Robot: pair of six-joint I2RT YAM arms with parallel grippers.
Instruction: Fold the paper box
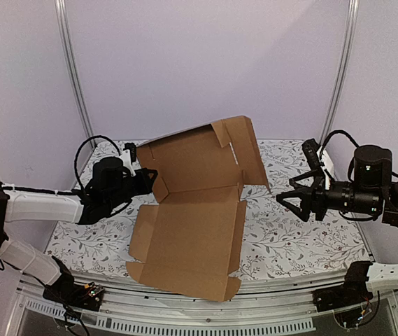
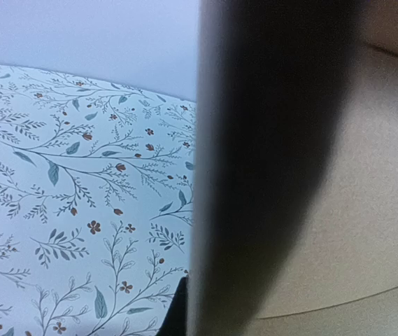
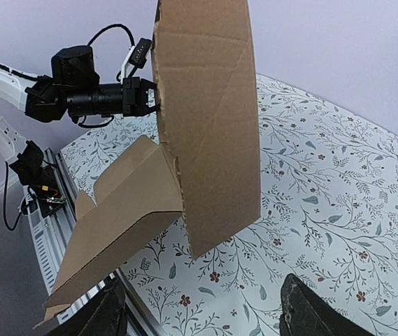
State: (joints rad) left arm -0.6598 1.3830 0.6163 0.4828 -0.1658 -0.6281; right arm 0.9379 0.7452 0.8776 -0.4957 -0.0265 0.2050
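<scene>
The paper box (image 1: 195, 227) is a brown cardboard sheet, its near half sloping and held up off the table and its far half (image 1: 199, 161) raised upright along a crease. My left gripper (image 1: 145, 178) is at the raised half's left edge and is shut on it. In the left wrist view the cardboard (image 2: 373, 210) fills the right side, its edge a dark blur at centre, with one black fingertip (image 2: 176, 311) beside it. My right gripper (image 1: 291, 201) is open and empty, hovering right of the box and apart from it. The right wrist view shows the raised panel (image 3: 205, 105) ahead of its fingers (image 3: 104, 315).
The table has a floral-print cloth (image 1: 296, 238). Two metal frame posts (image 1: 73, 77) stand at the back corners before a lilac wall. The box's near flaps (image 1: 185, 280) reach the table's front rail. The left arm (image 3: 73, 91) shows behind the panel.
</scene>
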